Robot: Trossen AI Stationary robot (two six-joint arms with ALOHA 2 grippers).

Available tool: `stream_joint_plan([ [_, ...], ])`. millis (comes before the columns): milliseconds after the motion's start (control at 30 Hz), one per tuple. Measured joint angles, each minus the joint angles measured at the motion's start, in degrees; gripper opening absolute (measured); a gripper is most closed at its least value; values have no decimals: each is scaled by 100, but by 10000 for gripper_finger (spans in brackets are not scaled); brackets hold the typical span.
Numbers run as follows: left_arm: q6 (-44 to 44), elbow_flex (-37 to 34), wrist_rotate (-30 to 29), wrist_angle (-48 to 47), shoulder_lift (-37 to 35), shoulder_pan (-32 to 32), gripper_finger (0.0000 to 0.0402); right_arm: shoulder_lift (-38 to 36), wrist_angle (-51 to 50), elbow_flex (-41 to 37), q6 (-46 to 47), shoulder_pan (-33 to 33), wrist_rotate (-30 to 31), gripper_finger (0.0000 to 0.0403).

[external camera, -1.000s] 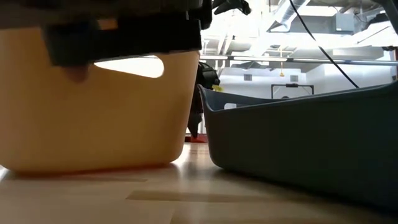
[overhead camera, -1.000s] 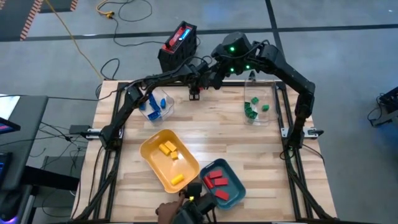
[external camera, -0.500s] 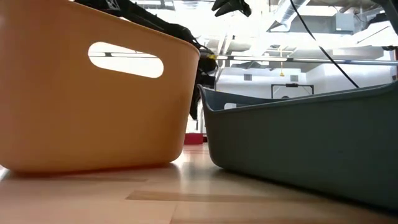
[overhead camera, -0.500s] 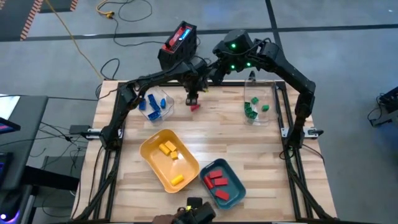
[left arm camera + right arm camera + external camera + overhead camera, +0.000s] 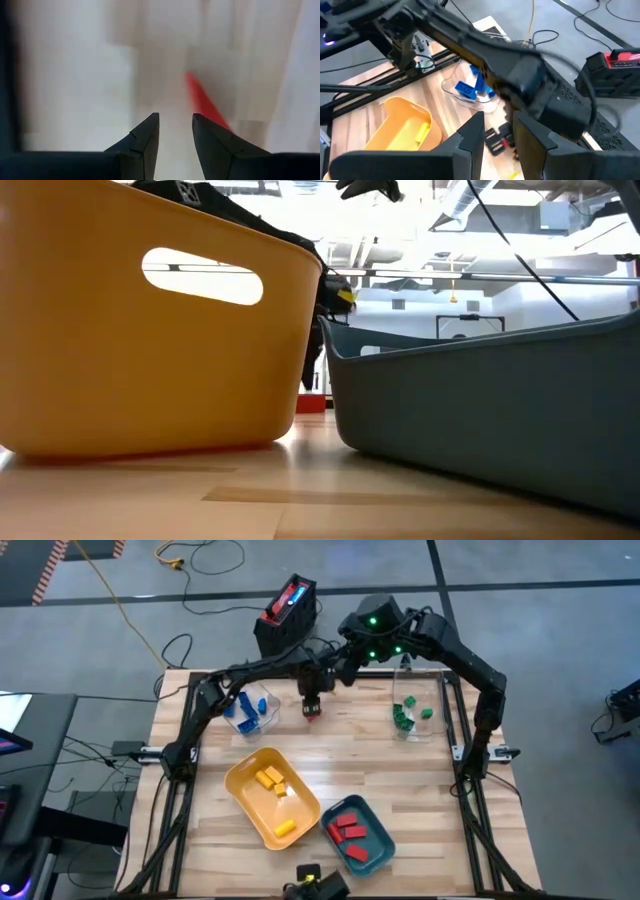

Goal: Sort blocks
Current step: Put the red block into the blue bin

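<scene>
A yellow tray (image 5: 252, 802) and a teal tray (image 5: 377, 833) sit side by side at the near edge of the wooden table (image 5: 400, 780). Two clear plastic containers (image 5: 415, 725) stand apart toward the far edge, and a black-and-red box (image 5: 286, 612) rests on the floor beyond, near a yellow cable (image 5: 125, 610)

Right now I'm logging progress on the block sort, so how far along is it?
Mostly sorted: yellow blocks lie in the yellow tray, red blocks in the teal tray, blue blocks and green blocks in clear containers. In hand: the left tool is just above a loose red block on the table. Left: moving it to the teal tray.
</scene>
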Motion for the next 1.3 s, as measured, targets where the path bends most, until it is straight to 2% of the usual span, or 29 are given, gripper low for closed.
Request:
stream_joint_plan([
  [67,-49,1,73,-152,138,-102,112,-13,-43,0,-3,20,1,120],
  [233,64,-12,885,-716,176,-378,111,-121,-185,2,-18,-33,18,120],
  [333,-286,0,519,-706,153,-479,111,-178,-190,2,-11,-33,126,120],
  [433,-829,33,736,-856,96,-401,111,-239,-307,2,-7,-21,167,120],
  [667,-1920,40,678,-869,-403,-525,111,-449,-407,2,-40,-18,641,120],
  [867,-2735,-135,76,-294,-428,-848,120,-514,-287,7,-68,-23,754,120],
  [1000,-3149,-446,109,6,-384,-870,158,-514,-304,7,-68,49,763,120],
  [1300,-3329,-640,130,-111,-397,-785,294,-514,-252,4,-68,76,763,120],
])
